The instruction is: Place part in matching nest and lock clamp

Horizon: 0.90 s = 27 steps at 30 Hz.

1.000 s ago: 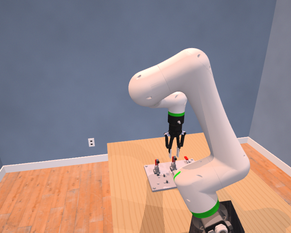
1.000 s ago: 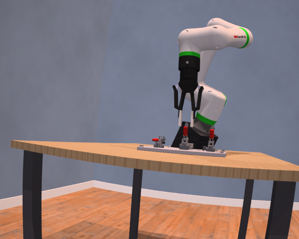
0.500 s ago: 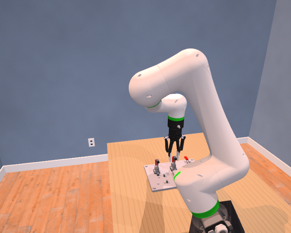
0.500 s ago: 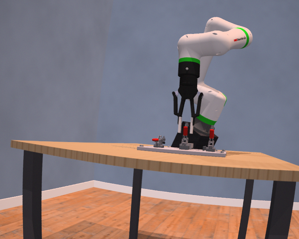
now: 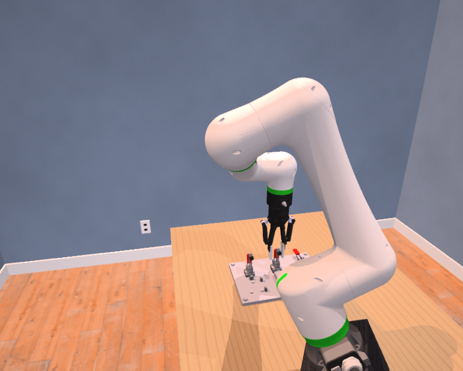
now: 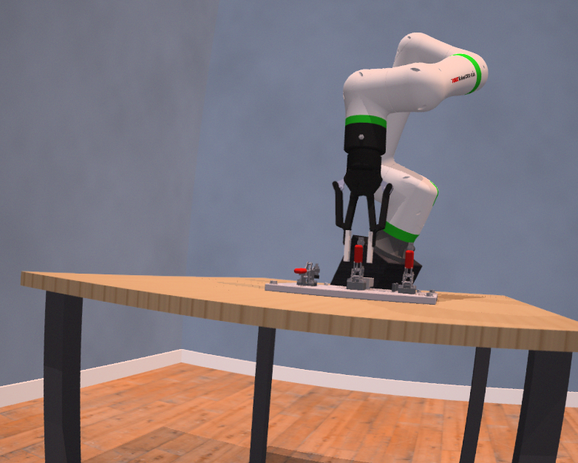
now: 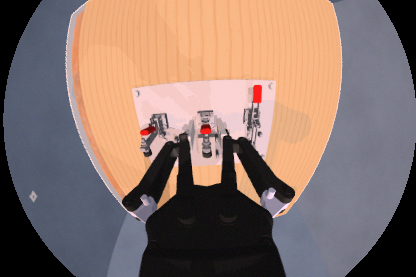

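Note:
My gripper points down, fingers part way apart and empty, above the middle clamp. That clamp's red handle stands up and its bar is raised, so it is open. A light grey block, apparently the part, sits in the middle nest, partly hidden by clamp and fingers. Its contact with pads and stops cannot be judged. The fixture plate carries all three nests.
One outer clamp has its handle and bar raised. The other outer clamp's red handle lies flat. The arm hides part of the plate in the top view. The wooden table surrounds the fixture.

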Available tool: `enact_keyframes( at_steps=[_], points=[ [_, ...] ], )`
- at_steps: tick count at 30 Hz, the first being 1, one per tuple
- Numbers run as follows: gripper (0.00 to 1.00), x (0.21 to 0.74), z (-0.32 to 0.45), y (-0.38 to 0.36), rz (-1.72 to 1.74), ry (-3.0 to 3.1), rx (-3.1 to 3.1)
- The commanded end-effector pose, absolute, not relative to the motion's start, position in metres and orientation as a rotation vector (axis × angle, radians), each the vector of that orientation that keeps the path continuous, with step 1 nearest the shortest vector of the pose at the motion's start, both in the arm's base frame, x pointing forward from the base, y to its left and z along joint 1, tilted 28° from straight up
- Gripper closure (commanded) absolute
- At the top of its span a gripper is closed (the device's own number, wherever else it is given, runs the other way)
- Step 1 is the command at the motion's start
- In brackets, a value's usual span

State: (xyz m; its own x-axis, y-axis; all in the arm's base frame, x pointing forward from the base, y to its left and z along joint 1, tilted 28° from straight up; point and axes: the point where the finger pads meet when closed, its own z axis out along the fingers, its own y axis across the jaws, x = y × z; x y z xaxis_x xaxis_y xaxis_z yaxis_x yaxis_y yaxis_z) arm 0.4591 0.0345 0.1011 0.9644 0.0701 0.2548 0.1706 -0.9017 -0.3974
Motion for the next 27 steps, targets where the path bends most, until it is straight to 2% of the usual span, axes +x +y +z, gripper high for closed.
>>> enact_keyframes(
  at_steps=[1, 6, 7, 27],
  points=[
    [0.72, 0.4592, 0.1013, 0.0343, -0.328, -0.172, -2.687],
    [0.72, 0.4592, 0.1013, 0.0343, -0.328, -0.172, -2.687],
    [1.0, 0.4592, 0.1013, 0.0343, -0.328, -0.172, -2.687],
    [1.0, 0.4592, 0.1013, 0.0343, -0.328, -0.172, -2.687]
  ],
)
